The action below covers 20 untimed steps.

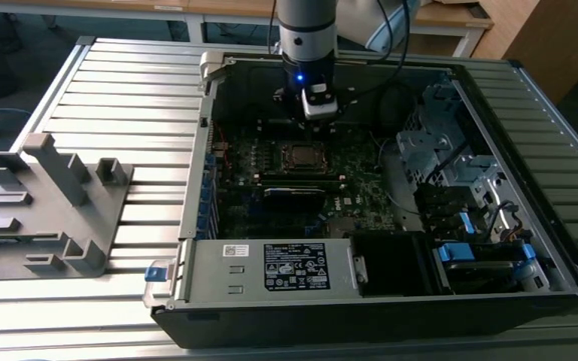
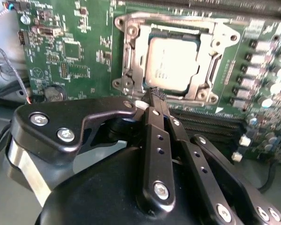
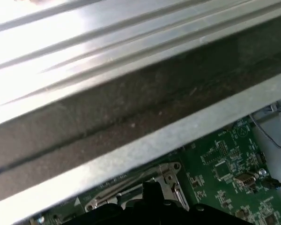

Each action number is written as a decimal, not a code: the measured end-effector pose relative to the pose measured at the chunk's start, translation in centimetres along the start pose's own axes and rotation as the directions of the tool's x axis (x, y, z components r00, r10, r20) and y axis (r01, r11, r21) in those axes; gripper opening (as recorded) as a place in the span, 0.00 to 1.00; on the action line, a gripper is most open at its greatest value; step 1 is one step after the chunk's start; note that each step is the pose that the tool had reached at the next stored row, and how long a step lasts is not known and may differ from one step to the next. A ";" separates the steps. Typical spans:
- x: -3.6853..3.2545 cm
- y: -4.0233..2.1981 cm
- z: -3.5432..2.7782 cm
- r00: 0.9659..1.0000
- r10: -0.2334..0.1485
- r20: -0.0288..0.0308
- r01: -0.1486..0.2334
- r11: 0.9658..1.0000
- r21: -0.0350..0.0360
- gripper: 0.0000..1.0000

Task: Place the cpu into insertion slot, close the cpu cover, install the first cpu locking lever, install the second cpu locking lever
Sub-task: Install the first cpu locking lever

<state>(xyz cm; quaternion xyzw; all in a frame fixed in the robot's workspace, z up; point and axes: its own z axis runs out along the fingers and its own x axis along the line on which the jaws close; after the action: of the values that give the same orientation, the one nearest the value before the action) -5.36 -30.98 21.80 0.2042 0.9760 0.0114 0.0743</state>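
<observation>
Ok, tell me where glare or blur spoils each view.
Exterior view: dim inside the computer case, no glare. Second wrist view: glare whitens the cpu; the gripper looks soft up close. First wrist view: the table top is blown out and the case wall blurred.

A ribbed metal table (image 1: 118,90) spreads wide beneath the claw, catching bright light. Past the claw, wooden desks (image 1: 219,9) line the far edge, with a wood cabinet (image 1: 545,34) off toward the exterior view's right over dark floor (image 1: 13,45).
</observation>
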 end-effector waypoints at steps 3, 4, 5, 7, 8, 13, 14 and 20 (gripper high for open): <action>0.00 0.00 0.01 1.000 -0.017 0.009 0.016 1.000 0.023 0.10; 0.01 -0.02 0.00 1.000 -0.019 0.009 0.019 1.000 0.024 0.10; 0.01 -0.02 0.00 1.000 -0.019 0.009 0.019 1.000 0.024 0.10; 0.02 -0.02 0.00 1.000 -0.019 0.009 0.019 1.000 0.024 0.10; 0.02 -0.02 0.00 1.000 -0.019 0.009 0.019 1.000 0.024 0.10; 0.03 -0.02 0.10 0.999 -0.032 -0.001 0.032 0.999 0.026 0.10; 0.03 -0.02 0.13 0.999 -0.037 -0.003 0.037 0.999 0.026 0.10; 0.05 -0.02 0.28 0.995 -0.096 -0.011 0.096 0.995 0.019 0.10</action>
<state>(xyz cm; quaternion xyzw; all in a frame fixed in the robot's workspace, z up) -5.38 -30.98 21.52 0.1578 0.9851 -0.0009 0.0680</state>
